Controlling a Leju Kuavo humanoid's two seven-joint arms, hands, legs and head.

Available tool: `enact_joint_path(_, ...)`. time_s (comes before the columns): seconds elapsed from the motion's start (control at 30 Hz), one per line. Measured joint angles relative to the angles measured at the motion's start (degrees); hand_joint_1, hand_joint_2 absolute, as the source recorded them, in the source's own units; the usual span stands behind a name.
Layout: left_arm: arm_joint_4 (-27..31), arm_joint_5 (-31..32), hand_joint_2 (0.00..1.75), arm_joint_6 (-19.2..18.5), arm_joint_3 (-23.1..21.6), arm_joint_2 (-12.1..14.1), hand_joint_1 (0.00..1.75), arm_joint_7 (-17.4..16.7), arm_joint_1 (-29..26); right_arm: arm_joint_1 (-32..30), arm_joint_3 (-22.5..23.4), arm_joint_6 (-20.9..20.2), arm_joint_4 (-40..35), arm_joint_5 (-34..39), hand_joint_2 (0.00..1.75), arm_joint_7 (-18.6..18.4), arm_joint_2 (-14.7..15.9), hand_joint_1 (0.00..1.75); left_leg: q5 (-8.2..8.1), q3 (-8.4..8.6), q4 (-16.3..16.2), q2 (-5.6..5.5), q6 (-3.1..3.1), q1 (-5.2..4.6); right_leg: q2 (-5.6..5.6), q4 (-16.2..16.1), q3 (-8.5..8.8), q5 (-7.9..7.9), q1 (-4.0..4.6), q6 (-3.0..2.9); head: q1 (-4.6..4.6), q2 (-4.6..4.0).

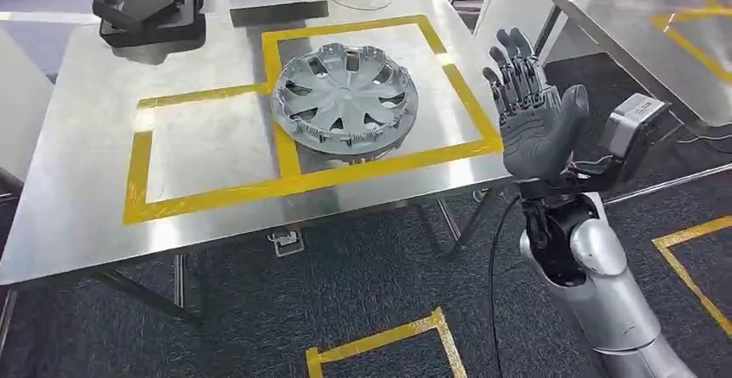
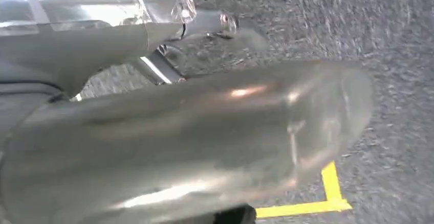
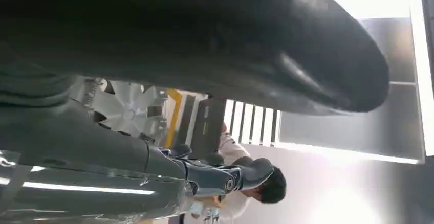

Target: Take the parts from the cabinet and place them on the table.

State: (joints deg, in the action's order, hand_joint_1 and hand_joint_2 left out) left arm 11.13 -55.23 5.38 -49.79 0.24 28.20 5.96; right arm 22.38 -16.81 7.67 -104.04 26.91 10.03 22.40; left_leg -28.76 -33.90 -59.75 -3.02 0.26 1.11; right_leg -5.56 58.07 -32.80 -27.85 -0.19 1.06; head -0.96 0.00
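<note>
— Where is the part?

— The grey wheel cover lies flat on the steel worktop, inside the right-hand square of the yellow tape outline, with its lower left rim over the tape strip that splits the two squares. From the middle of the head view it sits at about twelve o'clock. The right wrist view catches a pale slice of it between the thumb and fingers.

— And the right hand?

— The right hand is raised off the worktop's right edge, at roughly three o'clock from the wheel cover and apart from it. The palm faces the camera, the fingers point up and are spread, the thumb stands out to the side. It holds nothing. The silver forearm climbs in from five o'clock, and the wrist camera block sits just beside the hand.

— The left hand?

— In the left wrist view a blurred, shiny grey shape covers much of the picture over dark carpet with a yellow tape corner. I cannot tell whether that hand is open or closed.

— Anything else around?

— A black case with antennas sits at the worktop's far left, about ten o'clock from the cover. A person in a light top appears in the right wrist view.
</note>
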Motion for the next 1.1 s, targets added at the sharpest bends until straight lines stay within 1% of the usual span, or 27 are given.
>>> enact_joint_path(0.03,0.0,0.0,0.00,0.0,0.0,0.0,0.00,0.0,0.1,-0.1,0.0,0.0,0.0,0.0,0.00,0.0,0.1,0.00,0.12,0.08,0.2,0.77,0.28,0.19,0.89,0.5,-0.32,-0.58,0.03,0.16,-0.02,0.00)
enact_joint_path(0.07,0.0,0.0,0.00,0.0,0.0,0.0,0.00,0.0,0.1,0.3,0.1,0.0,0.0,0.0,0.00,0.0,0.3,0.00,0.04,0.11,0.2,1.46,0.50,0.11,3.09,2.5,-1.25,-2.07,0.22,0.48,-0.75,0.00)
enact_joint_path(0.1,0.0,0.0,0.00,0.0,0.0,-0.1,0.00,0.0,0.1,0.4,0.0,0.0,0.0,0.0,0.00,0.0,0.3,0.00,-0.07,0.10,0.2,2.29,0.73,-0.05,4.47,6.6,-3.18,-4.37,0.14,0.85,-1.40,0.00)
enact_joint_path(0.17,0.0,0.0,0.00,0.0,0.0,0.0,0.00,0.0,-0.1,0.2,-0.1,-0.1,0.1,0.0,0.00,0.0,0.3,0.00,-0.21,0.03,0.2,3.99,0.95,-0.28,5.24,15.9,-7.57,-8.22,0.02,1.19,-1.68,0.00)
enact_joint_path(0.2,0.0,0.0,0.00,0.0,0.0,0.1,0.00,0.0,-0.1,0.1,-0.1,-0.1,0.1,0.0,0.00,0.0,0.3,0.00,-0.23,0.01,0.2,4.47,0.97,-0.33,5.29,17.7,-8.39,-8.57,0.01,1.22,-1.79,0.00)
enact_joint_path(0.23,0.0,0.0,0.00,0.0,0.0,0.1,0.00,0.0,-0.1,0.0,-0.1,-0.1,0.2,0.0,0.00,0.0,0.3,0.00,-0.33,0.04,0.2,5.50,1.05,-0.46,5.33,17.6,-8.45,-7.38,0.00,1.12,-2.03,0.00)
enact_joint_path(0.27,0.0,0.0,0.00,0.0,0.0,0.1,0.00,0.0,0.0,0.0,-0.1,-0.1,0.2,0.0,0.00,0.0,0.3,0.00,-0.40,0.09,0.2,6.16,1.04,-0.55,5.42,14.4,-6.91,-5.11,0.01,0.90,-2.23,0.00)
enact_joint_path(0.3,0.0,0.0,0.00,0.0,0.0,0.1,0.00,0.0,0.0,0.0,-0.1,-0.1,0.2,0.0,0.00,0.0,0.3,0.00,-0.45,0.20,0.2,6.59,0.98,-0.63,5.65,10.4,-4.93,-2.91,0.07,0.65,-2.38,0.00)
enact_joint_path(0.33,0.0,0.0,0.00,-0.1,0.0,0.1,0.00,0.0,0.1,0.0,0.0,-0.1,0.2,0.0,0.00,0.0,0.4,0.00,-0.57,0.45,0.2,7.21,0.88,-0.67,6.66,3.9,-1.67,0.05,0.31,0.13,-2.49,0.00)
enact_joint_path(0.37,0.0,0.0,0.00,-0.1,0.0,0.0,0.00,0.0,0.2,0.1,0.0,-0.1,0.2,0.0,0.00,0.0,0.4,0.00,-0.65,0.51,0.2,7.75,0.77,-0.68,8.42,0.6,0.09,-0.34,0.87,-0.27,-2.43,0.00)
enact_joint_path(0.4,0.0,0.0,0.00,-0.1,0.0,0.0,0.00,0.0,0.3,0.2,0.0,-0.1,0.2,0.0,0.00,0.0,0.4,0.00,-0.64,0.31,0.2,8.09,0.59,-0.89,8.48,0.1,0.17,-0.35,1.24,-0.63,-2.42,0.00)
enact_joint_path(0.5,0.0,0.0,0.00,-0.1,0.0,-0.2,0.00,-0.1,0.3,0.1,0.0,-0.1,0.2,0.0,0.00,0.0,0.5,0.00,-0.62,0.74,0.4,9.50,-0.21,-0.61,7.03,-0.2,-0.01,-0.07,1.57,-1.35,-2.40,0.00)
enact_joint_path(0.53,0.0,0.0,0.00,-0.1,0.0,-0.3,0.00,-0.1,0.4,0.2,0.2,-0.1,0.1,0.0,0.00,0.0,0.6,0.00,-1.15,0.63,0.3,9.05,-0.57,-0.67,6.65,-1.3,0.70,0.58,0.94,-1.77,-2.51,0.00)
enact_joint_path(0.57,0.0,0.0,0.00,-0.1,0.0,-0.3,0.00,-0.1,0.5,0.3,0.2,-0.2,0.1,0.0,0.00,0.0,0.6,0.00,-2.09,0.40,-0.9,4.53,-0.84,-0.48,6.49,-1.8,0.95,0.77,0.83,-1.99,-2.14,0.00)
enact_joint_path(0.6,0.0,0.0,0.00,-0.1,0.0,-0.3,0.00,0.0,0.5,0.6,0.2,-0.2,0.1,0.0,0.00,0.0,0.6,0.00,-3.77,-0.93,-3.7,2.93,-0.86,-0.54,6.31,-1.8,1.00,0.91,0.76,-2.24,-1.97,0.00)
enact_joint_path(0.63,0.0,0.0,0.00,-0.1,0.0,-0.3,0.00,-0.1,0.5,0.5,0.2,-0.2,0.1,0.0,0.00,0.0,0.6,0.00,-5.38,-2.59,-7.0,2.46,-0.92,-0.57,5.96,-1.8,0.97,0.90,0.71,-2.26,-1.59,0.00)
enact_joint_path(0.67,0.0,0.0,0.00,-0.1,0.0,-0.3,0.00,-0.1,0.3,0.3,0.0,-0.2,0.2,0.0,0.00,0.0,0.5,0.00,-7.64,-5.50,-12.7,2.41,-1.05,-0.57,5.35,-1.8,0.96,0.86,0.79,-2.32,-0.81,0.00)
enact_joint_path(0.7,0.0,0.0,0.00,-0.1,0.0,-0.2,0.00,-0.1,0.2,0.2,-0.1,-0.2,0.2,0.0,0.00,0.0,0.4,0.00,-8.32,-7.21,-15.6,2.51,-1.09,-0.60,4.87,-1.7,0.96,0.83,0.84,-2.34,-0.66,0.00)
enact_joint_path(0.73,0.0,0.0,0.00,-0.1,0.0,-0.3,0.00,-0.2,0.1,0.1,-0.1,-0.2,0.2,0.0,0.00,0.0,0.4,0.00,-7.61,-7.92,-16.2,2.68,-1.11,-0.62,4.21,-1.6,0.95,0.80,0.83,-2.34,-0.59,0.00)
enact_joint_path(0.8,0.0,0.0,0.00,-0.1,0.0,-0.2,0.00,-0.2,0.1,0.1,-0.1,-0.2,0.2,0.0,0.00,0.0,0.4,0.00,-2.53,-5.48,-10.0,2.55,-1.00,-0.56,2.96,-1.3,1.04,0.55,0.72,-2.14,-0.22,0.00)
enact_joint_path(0.83,0.0,0.0,0.00,-0.1,0.0,-0.2,0.00,-0.2,0.1,0.1,-0.1,-0.2,0.2,0.0,0.00,0.0,0.4,0.00,0.28,-3.21,-5.1,1.48,-0.97,-0.45,2.42,-1.0,1.08,0.32,0.60,-1.91,-0.04,0.00)
enact_joint_path(0.87,0.0,0.0,0.00,-0.1,0.0,-0.2,0.00,-0.2,0.1,0.1,0.0,-0.2,0.2,0.0,0.00,0.0,0.4,0.00,1.51,-1.48,-1.1,-1.54,-0.84,-0.09,1.98,-0.5,0.97,-0.04,0.39,-1.58,0.18,0.00)
enact_joint_path(0.9,0.0,0.0,0.00,-0.1,0.0,-0.2,0.00,-0.2,0.1,0.2,0.0,-0.2,0.2,0.0,0.00,0.0,0.4,0.00,0.56,-0.41,0.1,-2.87,-0.89,0.20,1.30,0.1,0.46,-0.42,0.68,-1.15,0.33,0.00)
enact_joint_path(1.0,0.0,0.0,0.00,-0.1,0.0,-0.1,0.00,-0.2,-0.2,0.2,0.0,-0.2,0.2,0.1,0.00,0.0,0.3,0.00,0.34,-0.45,0.1,-0.85,-0.21,-0.39,-0.58,-0.1,0.03,-0.06,0.04,-0.52,0.02,0.00)
enact_joint_path(1.03,0.0,0.0,0.00,-0.1,0.0,-0.1,0.00,-0.2,-0.2,0.3,0.0,-0.2,0.2,0.1,0.00,0.0,0.4,0.00,0.39,-0.29,0.3,-0.18,0.08,-0.14,-1.26,-0.1,-0.03,-0.10,0.03,-0.32,-0.02,0.00)
enact_joint_path(1.07,0.0,0.0,0.00,-0.1,0.0,-0.2,0.00,-0.2,-0.1,0.1,0.1,-0.2,0.2,0.1,0.00,0.0,0.4,0.00,0.43,-0.04,0.6,0.65,0.44,-0.03,0.35,0.6,-0.28,-0.79,0.18,-0.04,-0.02,0.00)
enact_joint_path(1.1,0.0,0.0,0.00,-0.1,0.0,-0.1,0.00,-0.1,-0.1,0.4,0.1,-0.2,0.2,0.1,0.00,0.0,0.5,0.00,0.35,0.14,0.6,1.33,0.58,-0.09,2.61,2.4,-1.05,-1.99,0.35,0.33,-0.66,0.00)
